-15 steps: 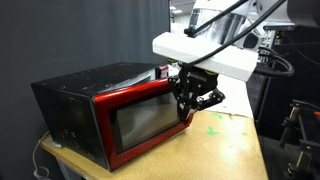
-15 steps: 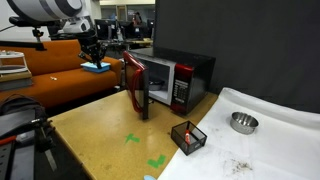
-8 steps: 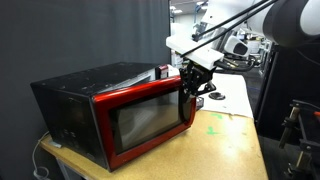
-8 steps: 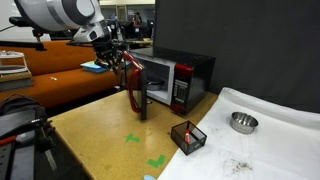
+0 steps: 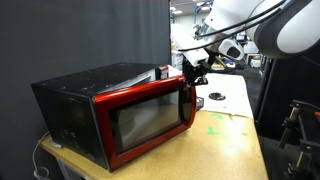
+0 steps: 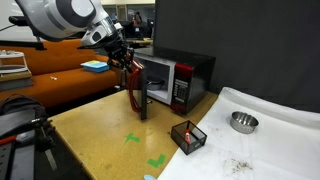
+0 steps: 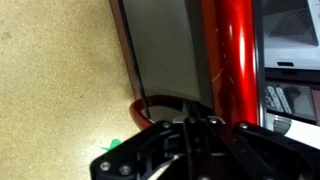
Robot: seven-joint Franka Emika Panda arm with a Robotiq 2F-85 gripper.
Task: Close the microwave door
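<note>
Now | microwave door (image 5: 145,122) open, rigid, glossy, likely light on its hinge | gripper (image 5: 190,80) clenched, empty, beside door's handle edge | best pushed there, not gripped

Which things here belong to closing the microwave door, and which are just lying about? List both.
For the job: microwave door, microwave, gripper.
Lying about: black wire cube, metal bowl, green tape marks.

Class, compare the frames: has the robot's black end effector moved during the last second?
Yes. In an exterior view the end effector has travelled right to the top of the glossy red microwave door.
</note>
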